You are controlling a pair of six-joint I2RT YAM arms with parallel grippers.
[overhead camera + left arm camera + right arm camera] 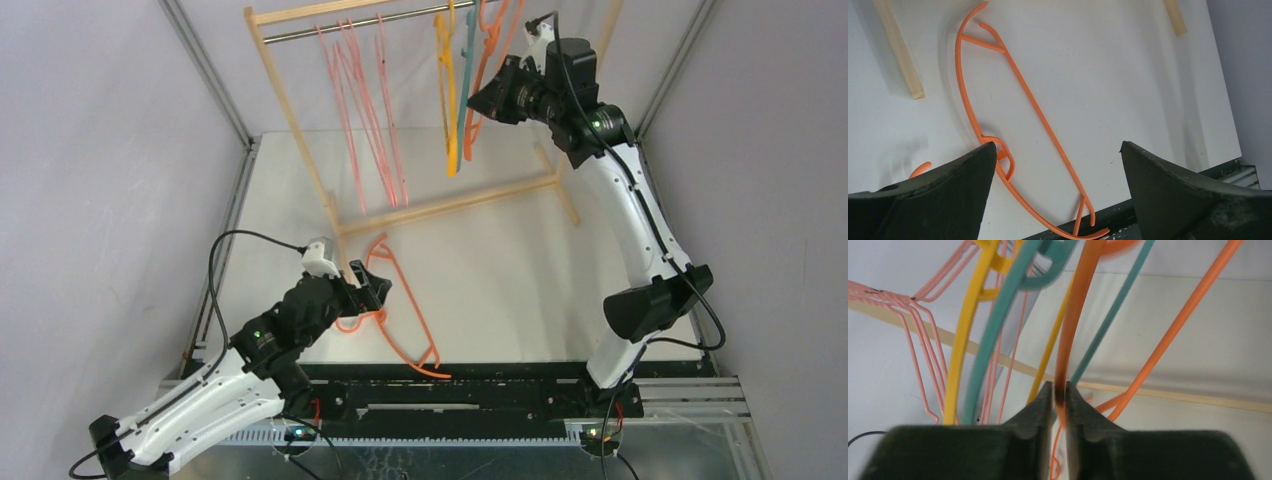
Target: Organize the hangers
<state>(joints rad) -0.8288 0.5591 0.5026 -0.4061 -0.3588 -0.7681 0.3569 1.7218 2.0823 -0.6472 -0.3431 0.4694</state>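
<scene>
An orange hanger [405, 320] lies flat on the white table near the front edge; in the left wrist view this hanger [1038, 110] runs diagonally below the jaws. My left gripper [375, 285] hovers over its hook end, wide open and empty [1058, 150]. Up at the rack's rod [350, 25], my right gripper [480, 100] is pinched on the bar of a hanging orange hanger [1075, 315], fingertips [1059, 390] close on both sides of it. Beside it hang a teal hanger [993, 335], a yellow hanger [965, 335] and several pink hangers [365, 120].
The wooden-framed rack [300, 130] stands across the back of the table, its lower crossbar [450, 200] and feet resting on the surface. One wooden foot [898, 50] lies just left of the fallen hanger. A black rail [480, 390] edges the table's front.
</scene>
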